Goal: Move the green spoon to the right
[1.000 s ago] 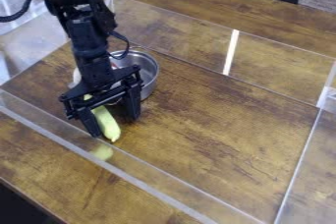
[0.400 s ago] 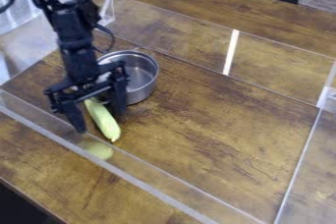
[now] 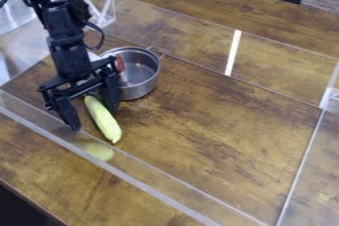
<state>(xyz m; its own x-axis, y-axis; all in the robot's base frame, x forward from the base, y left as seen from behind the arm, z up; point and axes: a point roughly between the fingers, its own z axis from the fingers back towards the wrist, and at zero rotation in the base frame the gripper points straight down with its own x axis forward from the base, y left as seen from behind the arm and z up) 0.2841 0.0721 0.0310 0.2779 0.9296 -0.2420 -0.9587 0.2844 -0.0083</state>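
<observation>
The green spoon (image 3: 105,121) lies flat on the wooden table, its thick yellow-green handle pointing toward the front; its silver bowl end is hidden beneath my gripper. My gripper (image 3: 89,108) points down over the spoon's upper end, open, with one finger (image 3: 61,114) left of the handle and the other (image 3: 115,89) to its right, near the pot. Nothing is clamped between the fingers.
A small metal pot (image 3: 135,72) stands just right of and behind the gripper. Clear acrylic walls (image 3: 159,192) fence the table at the front and right. A white strip (image 3: 235,53) lies farther back. A yellow-green reflection (image 3: 97,152) shows in the front wall.
The gripper has shifted left and moved back a little, staying open. The spoon lies where it was, more of its handle now uncovered.
</observation>
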